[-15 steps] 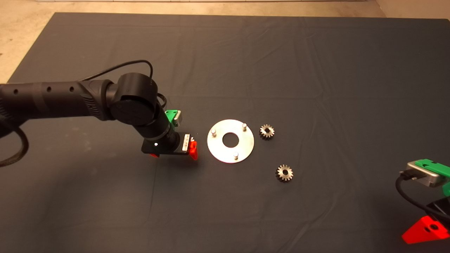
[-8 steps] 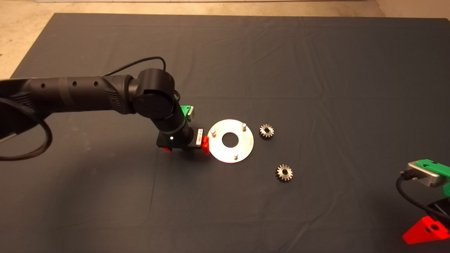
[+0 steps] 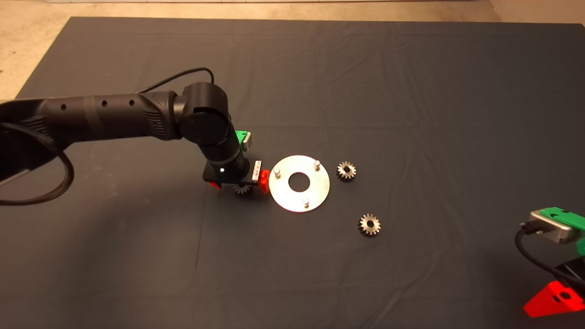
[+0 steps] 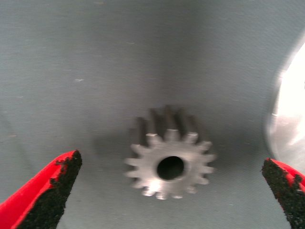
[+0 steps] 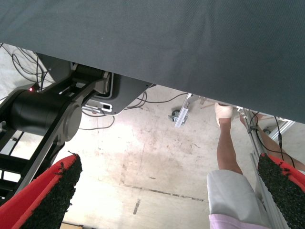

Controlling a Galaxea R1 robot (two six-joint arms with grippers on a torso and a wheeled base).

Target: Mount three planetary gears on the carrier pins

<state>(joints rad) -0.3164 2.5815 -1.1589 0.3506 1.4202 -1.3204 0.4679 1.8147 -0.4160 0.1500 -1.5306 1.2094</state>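
Left gripper [image 3: 238, 183] was down at the mat [image 3: 411, 91], just beside the left edge of the disc [image 3: 299, 196], its arm reaching in from the left. Fingers spread wide, holding nothing. One planetary gear [image 3: 241, 188] lay flat on the mat between them, mostly hidden under the gripper from above. In the left wrist view the same gear [image 4: 169, 164] sat centred between the two red fingers [image 4: 47, 191], bore up, clear of both pads, with the bright rim of the disc [image 4: 288, 119] close by on one side.

The disc lay flat near mid-mat, large centre hole open. Three carrier pins stood upright near its rim: one at the left [image 3: 277, 171], one at the far right [image 3: 316, 162], one at the near edge [image 3: 306, 201]. All three were bare.

A second gear [image 3: 347, 171] lay just off the disc's right edge, not touching it. The third gear [image 3: 369, 225] lay further toward the near right, apart from the disc.

Right gripper [image 3: 555, 299] was parked at the lower right edge, off the work. Its fingers [image 5: 45, 195] stood wide apart, empty; its wrist view showed the floor beyond the mat, cables, a black machine base and a person's leg [image 5: 228, 152].
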